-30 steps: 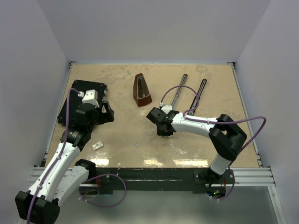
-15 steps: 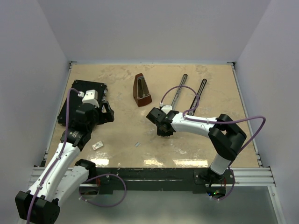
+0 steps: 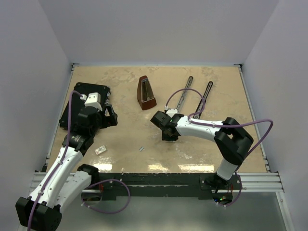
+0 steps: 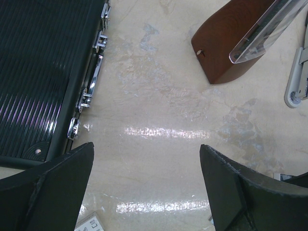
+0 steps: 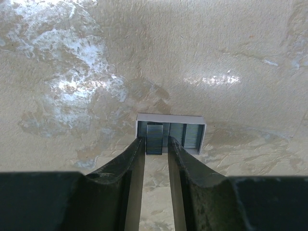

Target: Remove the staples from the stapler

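Note:
The stapler (image 3: 184, 91) lies unfolded at the back right as long thin black-and-silver arms, and its end shows in the left wrist view (image 4: 297, 82). My right gripper (image 3: 166, 134) hangs low over the table, in front of the stapler. In the right wrist view its jaws (image 5: 156, 140) stand a little apart at the edge of a small white box (image 5: 171, 118) of grey staples. One strip of staples (image 5: 154, 138) lies between the fingertips with a sliver of gap on its right. Another tiny strip (image 3: 141, 148) lies loose on the table. My left gripper (image 4: 147, 192) is wide open and holds nothing.
A brown pyramid metronome (image 3: 146, 93) stands at the back centre. A flat black case (image 3: 84, 103) lies at the left, beside my left arm. A small white piece with dark dots (image 3: 100, 149) rests near the front left.
The right jaws have parted slightly from shut, easing off the strip of staples. The left arm has not moved.

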You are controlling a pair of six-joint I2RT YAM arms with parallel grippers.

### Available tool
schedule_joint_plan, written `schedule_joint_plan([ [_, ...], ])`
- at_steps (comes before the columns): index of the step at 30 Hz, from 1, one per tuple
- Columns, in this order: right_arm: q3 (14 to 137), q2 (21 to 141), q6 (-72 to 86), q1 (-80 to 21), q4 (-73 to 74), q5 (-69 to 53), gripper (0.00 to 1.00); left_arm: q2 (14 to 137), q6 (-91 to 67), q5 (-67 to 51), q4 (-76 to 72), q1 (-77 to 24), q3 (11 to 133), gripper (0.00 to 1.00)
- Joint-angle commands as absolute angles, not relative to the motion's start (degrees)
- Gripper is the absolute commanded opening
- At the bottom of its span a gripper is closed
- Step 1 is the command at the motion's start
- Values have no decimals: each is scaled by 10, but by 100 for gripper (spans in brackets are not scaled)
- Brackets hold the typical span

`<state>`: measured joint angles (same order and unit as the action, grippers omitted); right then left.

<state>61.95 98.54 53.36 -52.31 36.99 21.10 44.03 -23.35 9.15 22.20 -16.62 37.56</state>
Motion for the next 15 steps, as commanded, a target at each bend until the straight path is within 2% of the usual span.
schedule_joint_plan([
  [1,647,979,548,-521,391,228,29,439,-229,87,214,-164,370,96],
  [15,638,965,547,-521,393,226,22,438,-229,88,213,-164,370,96],
])
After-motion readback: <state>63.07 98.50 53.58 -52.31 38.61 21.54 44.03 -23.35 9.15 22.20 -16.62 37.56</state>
